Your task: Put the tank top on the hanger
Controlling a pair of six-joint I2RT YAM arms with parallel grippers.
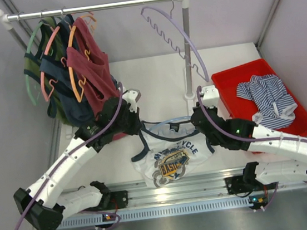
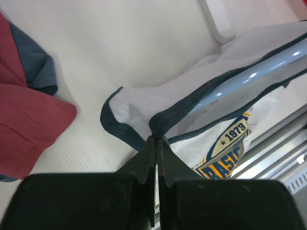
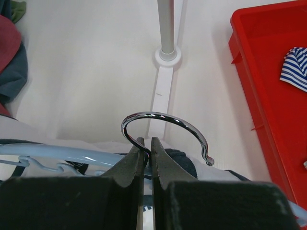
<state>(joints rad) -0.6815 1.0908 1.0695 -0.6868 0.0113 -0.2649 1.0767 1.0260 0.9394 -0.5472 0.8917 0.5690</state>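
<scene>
The white sleeveless tank top with navy trim and a blue-and-yellow chest graphic point(image 1: 173, 158) hangs above the white table point(image 1: 154, 75) between the two arms, toward the 6 o'clock edge of the overhead view. The thin light-blue plastic hanger with a metal hook point(image 2: 249, 76) sits along its upper edge, its long axis running roughly 9 to 3 o'clock from one gripper past the other.

The right gripper point(image 3: 147, 141) is clenched on the chrome hook point(image 3: 160, 115) and holds the hanger at its middle. The left gripper point(image 2: 157, 139) is pinched on the shirt's navy trim at the 9 o'clock end.

In the left wrist view the hanger's arm comes in from 2 o'clock and slips under that trim just above the fingertips, so its end appears to lie inside the opening. The left arm is the nearer one to this strap. The coming move likely turns on drawing the trim outward toward 9 o'clock, along the hanger's axis, while the right holds the hook steady.
</scene>
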